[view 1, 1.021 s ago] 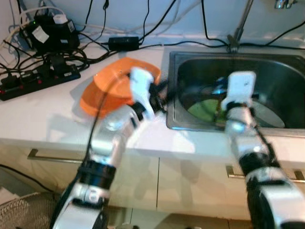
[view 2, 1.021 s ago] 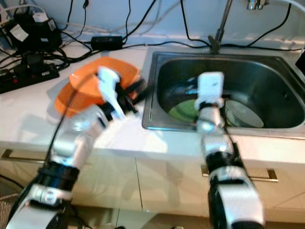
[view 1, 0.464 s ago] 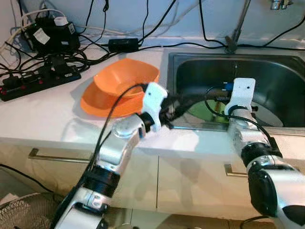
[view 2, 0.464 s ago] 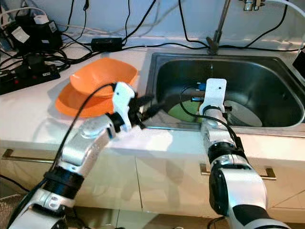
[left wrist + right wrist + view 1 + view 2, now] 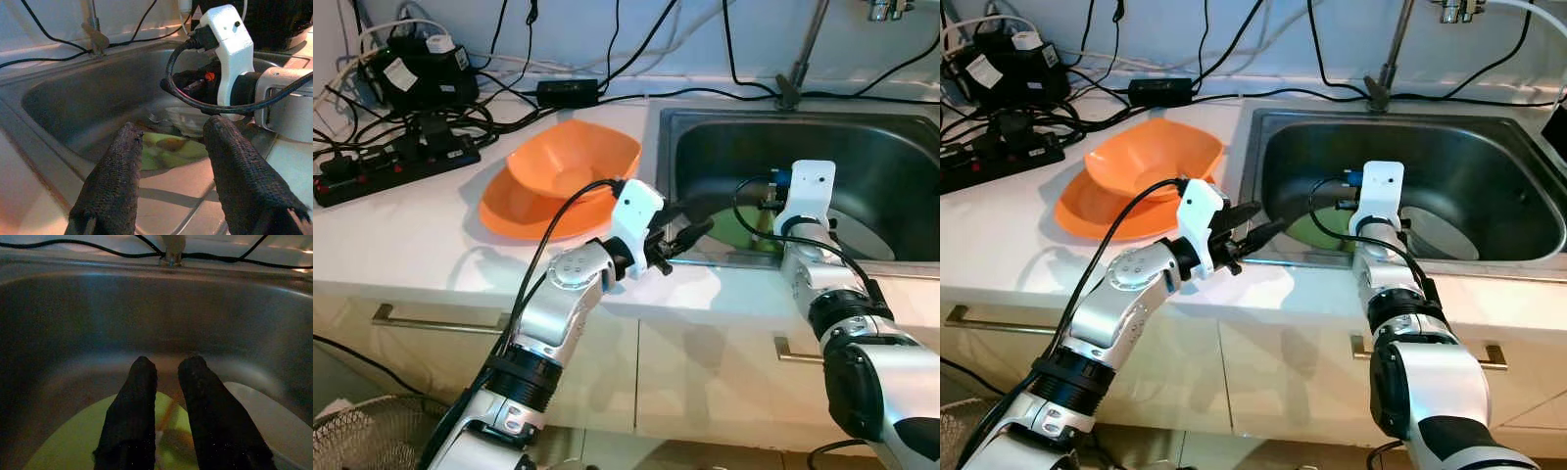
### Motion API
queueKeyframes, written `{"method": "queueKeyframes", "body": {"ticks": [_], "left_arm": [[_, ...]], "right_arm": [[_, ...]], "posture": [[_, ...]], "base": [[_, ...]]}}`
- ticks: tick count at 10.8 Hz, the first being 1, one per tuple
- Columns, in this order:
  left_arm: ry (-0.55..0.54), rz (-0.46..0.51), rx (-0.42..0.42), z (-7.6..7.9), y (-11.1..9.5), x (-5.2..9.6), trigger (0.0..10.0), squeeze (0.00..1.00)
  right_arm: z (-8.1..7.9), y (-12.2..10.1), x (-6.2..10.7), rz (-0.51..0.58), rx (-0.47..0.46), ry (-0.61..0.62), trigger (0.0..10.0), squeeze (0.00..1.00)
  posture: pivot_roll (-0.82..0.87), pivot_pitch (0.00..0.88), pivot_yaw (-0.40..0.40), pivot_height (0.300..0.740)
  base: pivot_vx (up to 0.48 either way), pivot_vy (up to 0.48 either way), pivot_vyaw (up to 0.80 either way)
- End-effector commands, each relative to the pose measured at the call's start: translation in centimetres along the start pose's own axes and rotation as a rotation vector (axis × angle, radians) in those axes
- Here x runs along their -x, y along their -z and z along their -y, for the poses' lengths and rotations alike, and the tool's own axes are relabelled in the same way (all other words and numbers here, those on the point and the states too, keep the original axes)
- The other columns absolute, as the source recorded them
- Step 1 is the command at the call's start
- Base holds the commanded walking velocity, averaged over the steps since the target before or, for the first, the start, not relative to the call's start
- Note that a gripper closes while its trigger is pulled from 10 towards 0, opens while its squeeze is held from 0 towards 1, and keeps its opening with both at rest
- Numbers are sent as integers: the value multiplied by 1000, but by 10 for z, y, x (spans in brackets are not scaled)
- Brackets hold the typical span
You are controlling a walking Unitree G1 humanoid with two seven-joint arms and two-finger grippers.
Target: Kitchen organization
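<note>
Both arms reaching toward the sink (image 5: 671, 186).
Left pincer (image 5: 690, 227), fingers apart, is hovering over the sink's near-left rim; right pincer (image 5: 166, 377), fingers slightly apart, is pointing nearly level over the green plate (image 5: 63, 443).

The right end effector (image 5: 165, 368) and its wrist are covering much of a green plate (image 5: 73, 443) lying in the sink (image 5: 705, 137), so the food scraps on it are too dim to identify. A pale plate (image 5: 1445, 235) beside it is showing only partly behind the right arm. The lower edge of the right wrist view is cutting off both plates. The tap (image 5: 803, 54) is running out past the top of the head views. An orange bowl (image 5: 570, 162) is hiding the middle of the orange plate (image 5: 514, 211) beneath it.
</note>
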State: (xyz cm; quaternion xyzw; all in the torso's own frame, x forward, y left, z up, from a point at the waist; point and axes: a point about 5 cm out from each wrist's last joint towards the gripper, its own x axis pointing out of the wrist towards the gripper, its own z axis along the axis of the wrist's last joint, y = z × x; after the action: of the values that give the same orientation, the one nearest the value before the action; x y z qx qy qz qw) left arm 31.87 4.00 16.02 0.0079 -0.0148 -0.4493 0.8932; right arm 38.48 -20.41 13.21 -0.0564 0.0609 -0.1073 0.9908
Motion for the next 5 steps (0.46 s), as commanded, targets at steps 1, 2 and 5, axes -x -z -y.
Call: {"method": "queueKeyframes", "body": {"ticks": [1, 2, 5], "left_arm": [[2, -16, -13, 1, 2, 0, 10000, 0], [0, -15, -16, 1, 2, 0, 10000, 0], [-113, 53, -33, -10, -4, 2, 10000, 0]], "right_arm": [[-4, 11, 3, -49, -11, -13, 10000, 1000], [-5, 5, 2, -4, -1, -13, 10000, 839], [-22, -47, 10, 380, -59, -66, 10000, 0]], "posture": [[21, 0, 59, 740], [22, 0, 59, 740], [14, 0, 61, 740]], "base": [[0, 0, 0], [0, 0, 0], [0, 0, 0]]}}
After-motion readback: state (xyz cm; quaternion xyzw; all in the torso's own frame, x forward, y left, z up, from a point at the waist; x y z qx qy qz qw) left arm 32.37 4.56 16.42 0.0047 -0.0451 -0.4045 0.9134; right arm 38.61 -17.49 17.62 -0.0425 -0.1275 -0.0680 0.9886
